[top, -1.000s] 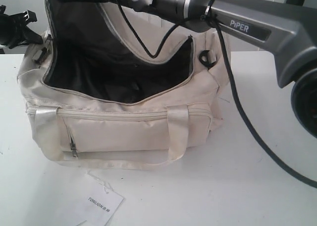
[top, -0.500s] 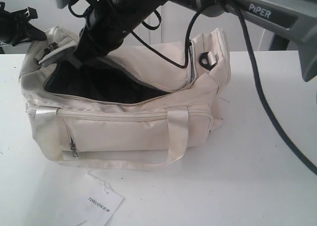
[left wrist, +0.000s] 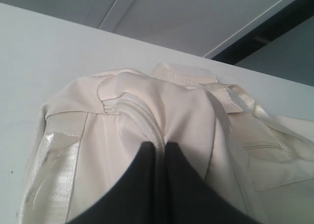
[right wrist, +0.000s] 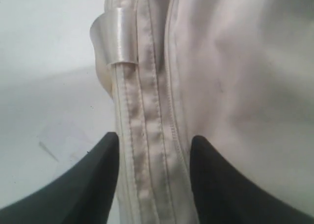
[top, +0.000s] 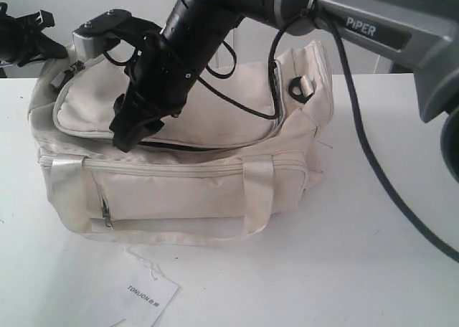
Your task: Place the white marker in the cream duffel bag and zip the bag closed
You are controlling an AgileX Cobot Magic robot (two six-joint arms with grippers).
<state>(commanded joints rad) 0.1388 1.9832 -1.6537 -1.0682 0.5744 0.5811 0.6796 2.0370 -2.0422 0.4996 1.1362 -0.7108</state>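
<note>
The cream duffel bag (top: 193, 191) stands on the white table. Its top flap (top: 215, 115) lies down over the opening, with a thin dark gap left along the front edge. My right gripper (top: 126, 136) reaches across to the flap's front left part. Its jaws are open and straddle the flap's stitched zip seam (right wrist: 147, 135) without pinching it. My left gripper (top: 51, 52) is at the bag's far left end, shut on a raised ridge of cream fabric (left wrist: 142, 121) between its fingertips (left wrist: 147, 153). The white marker is hidden from every view.
A white paper "TONLION" tag (top: 147, 295) lies on the table in front of the bag. The right arm and its black cable (top: 373, 169) hang over the bag's right side. The front handle (top: 254, 191) droops over the zip pocket.
The flap stood upright with the dark lining showing and now lies down over the opening. My right arm swung down and toward the front with it. The left gripper stayed put.
</note>
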